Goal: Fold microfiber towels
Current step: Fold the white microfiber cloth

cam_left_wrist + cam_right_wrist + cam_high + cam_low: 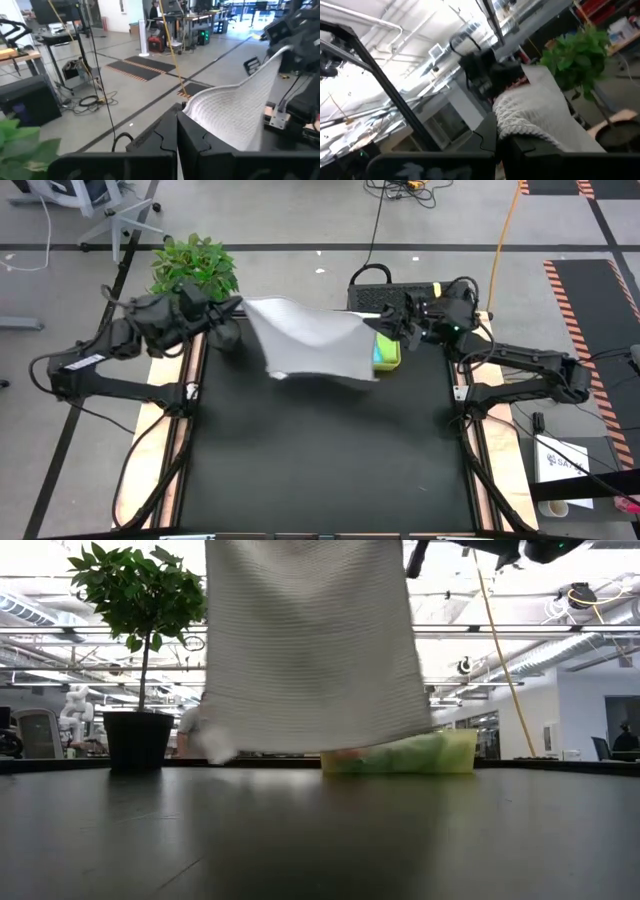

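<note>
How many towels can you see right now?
1 for certain: a white towel held up between both grippers. The tray behind shows colored cloth, so more may be hidden.

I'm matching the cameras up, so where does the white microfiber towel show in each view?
High view: white microfiber towel stretched between both grippers, at the far edge.
Low view: hanging top centre.
Left wrist view: right of centre.
Right wrist view: centre.
Shared landmark: the leafy green potted plant.
</note>
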`<action>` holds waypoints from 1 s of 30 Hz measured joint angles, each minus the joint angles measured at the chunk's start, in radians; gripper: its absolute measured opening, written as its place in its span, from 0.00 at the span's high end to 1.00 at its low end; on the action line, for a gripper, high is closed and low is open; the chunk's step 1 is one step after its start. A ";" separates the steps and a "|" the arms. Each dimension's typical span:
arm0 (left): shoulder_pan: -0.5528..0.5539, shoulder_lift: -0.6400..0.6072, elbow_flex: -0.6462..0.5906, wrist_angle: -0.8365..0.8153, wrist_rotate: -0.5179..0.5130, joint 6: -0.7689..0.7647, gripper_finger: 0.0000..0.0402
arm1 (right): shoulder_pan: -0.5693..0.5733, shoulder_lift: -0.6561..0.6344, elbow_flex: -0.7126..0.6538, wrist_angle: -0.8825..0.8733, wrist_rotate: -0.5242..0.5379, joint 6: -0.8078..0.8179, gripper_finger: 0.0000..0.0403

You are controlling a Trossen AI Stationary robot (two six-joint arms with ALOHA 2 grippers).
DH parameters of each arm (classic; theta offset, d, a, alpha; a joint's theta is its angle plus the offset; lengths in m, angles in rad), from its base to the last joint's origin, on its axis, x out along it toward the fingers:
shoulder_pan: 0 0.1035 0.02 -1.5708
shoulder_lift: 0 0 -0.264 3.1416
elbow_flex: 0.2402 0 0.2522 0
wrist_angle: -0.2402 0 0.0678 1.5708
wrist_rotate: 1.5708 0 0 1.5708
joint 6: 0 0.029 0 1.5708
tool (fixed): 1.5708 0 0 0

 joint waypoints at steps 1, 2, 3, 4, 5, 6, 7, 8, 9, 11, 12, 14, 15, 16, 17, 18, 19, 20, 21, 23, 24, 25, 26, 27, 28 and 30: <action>0.003 0.000 0.019 -0.023 0.008 0.001 1.00 | 0.000 0.003 0.000 -0.009 -0.013 0.000 1.00; 0.005 0.000 0.035 -0.052 0.014 -0.007 1.00 | 0.000 0.005 0.000 -0.029 -0.024 0.000 1.00; 0.005 0.000 0.045 -0.087 0.019 -0.020 1.00 | 0.000 0.005 0.000 -0.057 -0.036 0.001 1.00; 0.005 0.000 0.050 -0.122 0.027 -0.034 1.00 | 0.000 0.005 0.000 -0.083 -0.048 0.000 1.00; 0.005 0.000 0.050 -0.155 0.038 -0.054 1.00 | 0.001 0.005 0.000 -0.110 -0.060 0.000 1.00; 0.004 0.001 0.045 -0.184 0.045 -0.078 1.00 | 0.002 0.005 0.000 -0.133 -0.074 0.000 1.00; 0.001 0.002 0.035 -0.212 0.048 -0.102 1.00 | 0.002 0.005 0.000 -0.157 -0.075 0.000 1.00; -0.002 0.006 0.024 -0.233 0.049 -0.126 1.00 | 0.002 0.005 0.000 -0.179 -0.081 0.000 1.00; -0.009 0.011 0.013 -0.244 0.050 -0.148 1.00 | 0.002 0.005 0.000 -0.195 -0.093 0.000 1.00; -0.025 0.020 -0.007 -0.252 0.052 -0.180 1.00 | 0.006 0.005 0.000 -0.230 -0.107 0.008 1.00; -0.033 0.026 -0.012 -0.256 0.052 -0.195 1.00 | 0.015 0.005 0.000 -0.246 -0.115 0.009 1.00; -0.056 0.040 -0.014 -0.260 0.052 -0.230 1.00 | 0.040 0.005 0.000 -0.295 -0.123 0.010 1.00; -0.068 0.050 -0.015 -0.266 0.052 -0.250 1.00 | 0.059 0.005 0.000 -0.319 -0.125 0.011 1.00; -0.083 0.059 -0.015 -0.268 0.052 -0.270 1.00 | 0.080 0.005 0.000 -0.347 -0.125 0.012 1.00; -0.100 0.068 -0.015 -0.268 0.054 -0.295 1.00 | 0.101 0.005 0.000 -0.374 -0.126 0.012 1.00; -0.120 0.076 -0.015 -0.270 0.065 -0.322 1.00 | 0.125 0.005 0.000 -0.401 -0.126 0.012 1.00; -0.141 0.087 -0.015 -0.275 0.072 -0.351 1.00 | 0.150 0.005 0.000 -0.429 -0.125 0.012 1.00; -0.165 0.098 -0.015 -0.279 0.078 -0.381 1.00 | 0.175 0.005 -0.001 -0.450 -0.124 0.012 1.00; -0.191 0.109 -0.015 -0.287 0.087 -0.413 1.00 | 0.202 0.005 -0.007 -0.460 -0.122 0.016 1.00; -0.249 0.140 -0.015 -0.310 0.090 -0.483 1.00 | 0.257 0.004 -0.028 -0.460 -0.121 0.050 1.00; -0.279 0.157 -0.015 -0.317 0.090 -0.522 1.00 | 0.287 0.004 -0.041 -0.459 -0.121 0.065 1.00; -0.313 0.173 -0.015 -0.327 0.090 -0.560 1.00 | 0.317 0.004 -0.054 -0.460 -0.121 0.083 1.00; -0.346 0.191 -0.015 -0.342 0.090 -0.601 1.00 | 0.347 0.004 -0.068 -0.460 -0.120 0.104 1.00; -0.380 0.211 -0.016 -0.351 0.090 -0.645 1.00 | 0.379 0.004 -0.083 -0.459 -0.119 0.124 1.00; -0.413 0.232 -0.016 -0.351 0.090 -0.688 1.00 | 0.410 0.004 -0.100 -0.458 -0.119 0.145 1.00; -0.478 0.278 -0.016 -0.360 0.086 -0.778 1.00 | 0.474 0.004 -0.139 -0.460 -0.105 0.191 1.00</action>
